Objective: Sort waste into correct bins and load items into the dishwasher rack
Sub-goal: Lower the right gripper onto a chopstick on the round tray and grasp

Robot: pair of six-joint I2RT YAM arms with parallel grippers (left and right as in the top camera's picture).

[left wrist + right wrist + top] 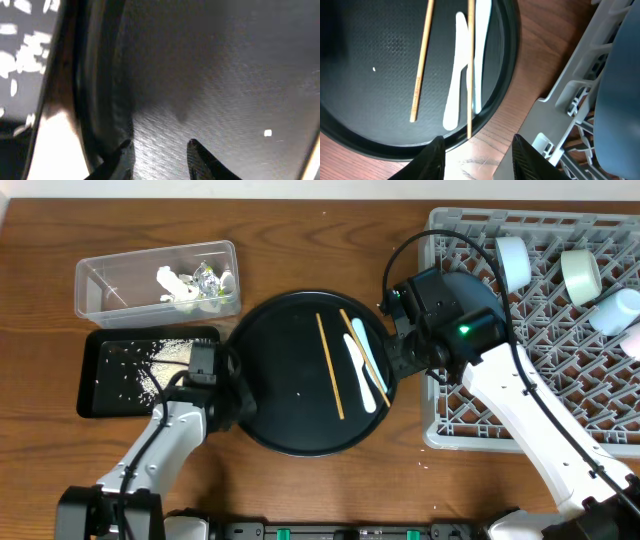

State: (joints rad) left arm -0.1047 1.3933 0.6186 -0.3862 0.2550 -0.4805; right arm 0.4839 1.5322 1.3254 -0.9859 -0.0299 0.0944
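From above, the left pincer (pixel 212 370) is at the left rim of the round black tray (pixel 290 420), just beside the shallow black tray (pixel 95 395), where many rice grains (pixel 150 365) lie. Behind that tray stands the clear tub (pixel 100 290), with tissue pieces (pixel 175 285) and a wrapper (pixel 208 277) in it. The two chopsticks (pixel 331 367) and the two knives (pixel 362 375) lie on the right half of the round tray. They are near the right pincer (pixel 400 352), which is between this tray and the rack (pixel 450 420). Several cups (pixel 580 272) are in the rack.

In the left wrist view, the left pincer (pixel 160 157) stands with a narrow gap and nothing is between its fingers. Both tips are over the floor of the round black tray (pixel 225 75), just inside its rim. One rice grain (pixel 268 133) lies on the tray to the right of the pincer and apart from it.

In the right wrist view, the right pincer (pixel 480 157) is moderately apart and holds nothing. Between its fingers I see the wooden surface (pixel 540 40) and the near rim of the round black tray (pixel 370 100). The chopsticks (pixel 422 60) and knives (pixel 457 75) lie just beyond the tips, and the end of one chopstick comes closest to the gap. To the right are the rack (pixel 560 115) and the blue dish (pixel 620 75).
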